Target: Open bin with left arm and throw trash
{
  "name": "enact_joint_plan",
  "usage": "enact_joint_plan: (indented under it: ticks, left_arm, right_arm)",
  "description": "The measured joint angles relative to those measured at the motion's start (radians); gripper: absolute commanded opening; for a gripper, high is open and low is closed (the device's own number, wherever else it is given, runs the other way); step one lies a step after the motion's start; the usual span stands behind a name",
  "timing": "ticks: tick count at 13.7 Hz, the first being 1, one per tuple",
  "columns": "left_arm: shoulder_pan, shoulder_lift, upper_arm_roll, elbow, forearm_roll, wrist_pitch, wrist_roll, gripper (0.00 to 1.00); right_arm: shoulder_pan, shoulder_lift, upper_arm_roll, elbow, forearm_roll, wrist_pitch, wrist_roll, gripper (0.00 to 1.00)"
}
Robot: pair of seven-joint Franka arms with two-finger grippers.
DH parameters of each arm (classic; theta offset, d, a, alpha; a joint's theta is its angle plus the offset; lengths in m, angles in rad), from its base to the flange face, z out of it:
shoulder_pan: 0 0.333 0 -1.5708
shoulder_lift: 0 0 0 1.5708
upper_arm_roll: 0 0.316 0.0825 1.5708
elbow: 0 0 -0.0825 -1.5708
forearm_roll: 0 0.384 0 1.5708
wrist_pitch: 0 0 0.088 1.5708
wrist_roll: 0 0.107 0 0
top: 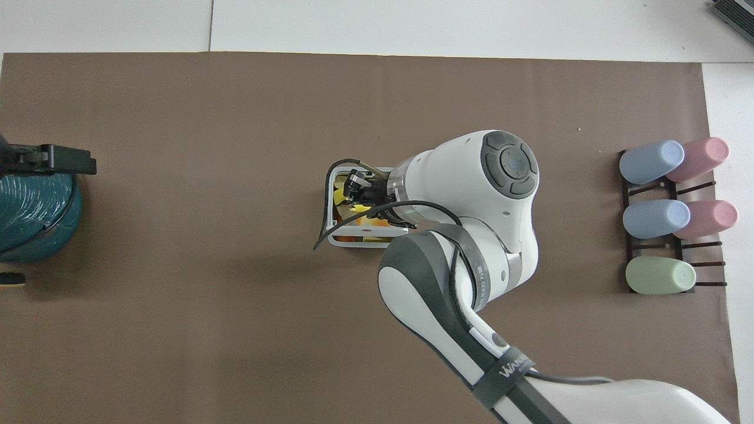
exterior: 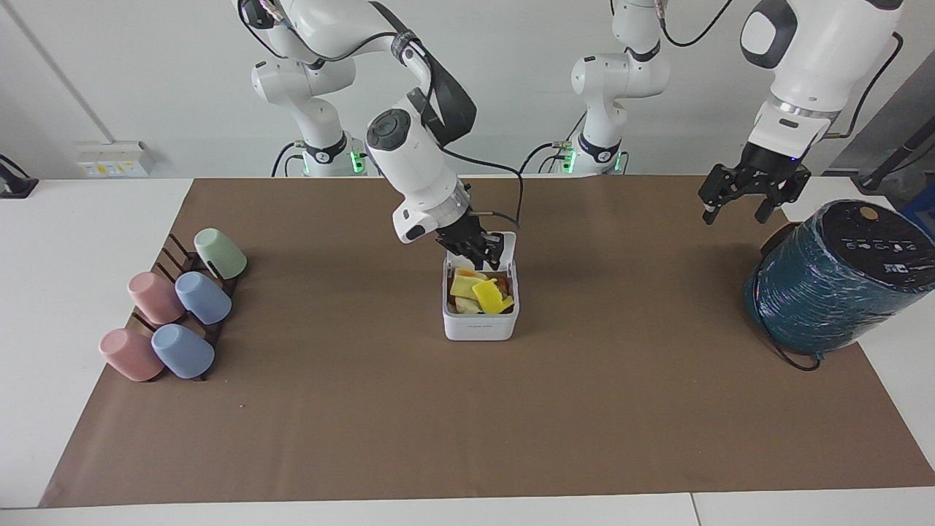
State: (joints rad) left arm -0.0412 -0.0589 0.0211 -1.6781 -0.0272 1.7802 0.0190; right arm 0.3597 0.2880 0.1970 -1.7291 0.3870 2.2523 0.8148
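The white bin (exterior: 480, 325) stands mid-mat with its lid (exterior: 507, 243) open and upright on the side nearer the robots. The bright yellow chunk (exterior: 491, 296) lies loose in the bin on top of other toy-food pieces, beside a pale yellow block (exterior: 462, 286). My right gripper (exterior: 484, 256) is open and empty just over the bin's lid end; in the overhead view this gripper (top: 353, 187) hides much of the bin (top: 360, 241). My left gripper (exterior: 745, 199) is open and empty, raised over the mat beside the teal cylinder, and it also shows in the overhead view (top: 65, 160).
A big teal wrapped cylinder (exterior: 833, 281) sits at the left arm's end of the table, also in the overhead view (top: 32, 215). Several pastel cups on a dark rack (exterior: 175, 310) lie at the right arm's end, also in the overhead view (top: 671, 212).
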Motion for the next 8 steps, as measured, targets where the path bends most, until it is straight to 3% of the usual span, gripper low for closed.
enact_joint_plan:
  ticks: [3,8]
  left_arm:
    - [0.005,0.019,-0.004,0.073,0.008,-0.085,0.004,1.00]
    - [0.003,0.023,-0.021,0.044,0.008,-0.130,0.005,1.00]
  right_arm:
    - [-0.009,-0.012,-0.012,0.009,-0.058,0.005,-0.004,1.00]
    - [-0.155,-0.099,-0.019,0.018,-0.339,-0.030,-0.079,1.00]
